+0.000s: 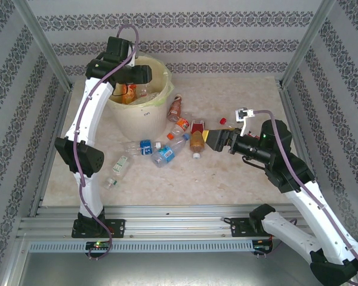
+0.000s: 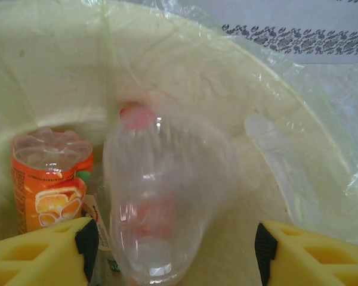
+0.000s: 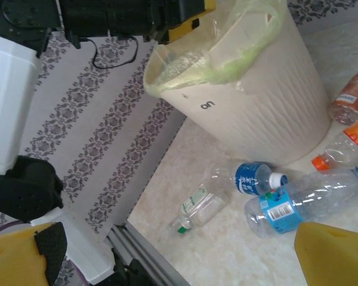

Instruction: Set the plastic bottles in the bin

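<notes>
Noted right claw (image 1: 207,140) spread wide, empty, high above bottles (image 1: 161,149) strewn on counter (image 1: 227,179). Farther back, found left claw (image 2: 174,247) over bin (image 1: 144,113), parted, gripping nothing. Spotted clear red-capped bottle (image 2: 167,196), blurred, between fingers (image 2: 42,256), inside bin.

Bin (image 1: 144,116): rear left of table (image 1: 227,179), under left gripper (image 1: 147,75); several bottles (image 2: 161,202) seen inside. Loose bottles (image 1: 166,154): scattered on table, before and right of bin. Right gripper (image 1: 209,138): right of the scatter, over table.
</notes>
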Tool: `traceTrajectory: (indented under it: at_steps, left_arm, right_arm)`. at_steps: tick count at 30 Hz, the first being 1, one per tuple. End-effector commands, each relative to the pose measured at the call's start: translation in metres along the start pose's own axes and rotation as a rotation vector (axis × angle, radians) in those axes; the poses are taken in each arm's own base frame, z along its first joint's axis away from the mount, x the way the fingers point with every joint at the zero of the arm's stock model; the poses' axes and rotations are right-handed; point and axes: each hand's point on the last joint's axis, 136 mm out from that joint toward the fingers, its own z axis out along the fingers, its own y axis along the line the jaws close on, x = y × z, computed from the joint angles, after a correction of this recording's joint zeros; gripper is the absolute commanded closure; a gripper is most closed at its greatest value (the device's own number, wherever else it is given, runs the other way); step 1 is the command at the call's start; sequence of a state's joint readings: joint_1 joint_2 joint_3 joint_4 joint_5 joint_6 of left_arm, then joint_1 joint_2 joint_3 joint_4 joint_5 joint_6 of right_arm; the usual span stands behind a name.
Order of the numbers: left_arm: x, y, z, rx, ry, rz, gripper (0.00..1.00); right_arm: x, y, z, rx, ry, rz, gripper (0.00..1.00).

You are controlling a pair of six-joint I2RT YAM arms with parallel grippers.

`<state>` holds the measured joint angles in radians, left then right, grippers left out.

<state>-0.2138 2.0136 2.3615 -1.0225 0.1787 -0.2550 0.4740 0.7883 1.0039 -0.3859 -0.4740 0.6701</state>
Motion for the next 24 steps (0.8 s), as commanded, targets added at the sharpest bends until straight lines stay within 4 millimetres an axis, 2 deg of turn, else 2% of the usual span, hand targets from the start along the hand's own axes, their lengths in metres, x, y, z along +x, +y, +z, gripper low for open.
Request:
traceTrajectory:
  at_steps: [1,9,14,18,21,24]
  left_arm:
    - [0.005,0.006,-0.005,0.003,0.025,-0.041,0.23]
    - [-0.017,-0.012,-0.053,0.081,-0.079,-0.05,0.17]
    - [-0.02,-0.028,-0.09,0.162,-0.135,-0.044,0.09]
    - [-0.008,-0.041,-0.119,0.238,-0.162,-0.044,0.0]
    - [0.008,-0.05,-0.14,0.307,-0.184,-0.046,0.0]
    - [0.031,-0.057,-0.159,0.379,-0.201,-0.044,0.0]
  right_arm:
    - [0.003,-0.01,-0.002,0.058,0.004,-0.016,0.02]
    - [0.023,-0.055,-0.003,0.266,0.07,-0.026,0.03]
    - [0.032,-0.081,0.0,0.379,0.135,-0.041,0.04]
    - [0.036,-0.106,0.005,0.461,0.174,-0.013,0.06]
    - [0.04,-0.12,0.01,0.504,0.199,0.014,0.08]
    - [0.042,-0.143,0.011,0.582,0.217,0.06,0.1]
